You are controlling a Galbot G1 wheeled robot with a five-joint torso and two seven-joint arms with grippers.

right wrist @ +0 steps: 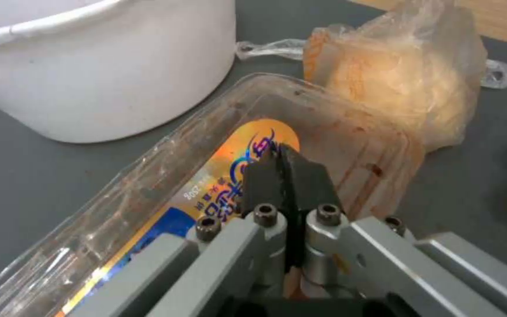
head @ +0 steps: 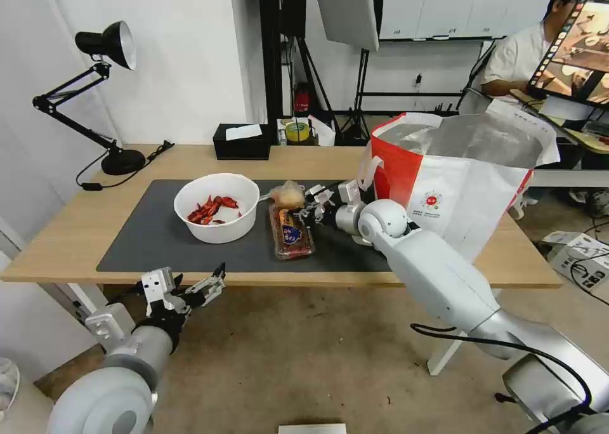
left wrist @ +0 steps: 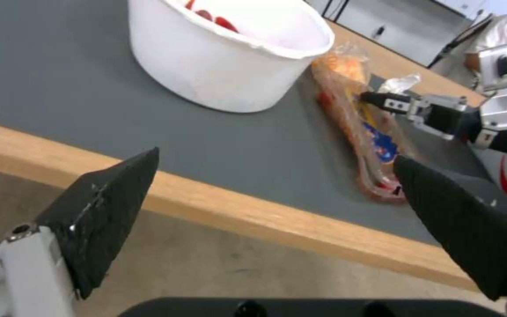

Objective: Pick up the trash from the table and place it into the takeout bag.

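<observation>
right gripper (right wrist: 281, 164) at frame centre, jaws pinched together, apparently on the clear tray (head: 291, 232) edge, for lifting toward the takeout bag (head: 457, 180) at right | tray lay on table (head: 76, 231) mat beside bowl (head: 217, 207) | left gripper (head: 190, 288) lower left, wide open, empty | actual grip point hidden by fingers

One bowl (head: 217, 207), one plastic tray (head: 291, 231), one small bag (head: 288, 196), one takeout bag (head: 458, 174)
</observation>
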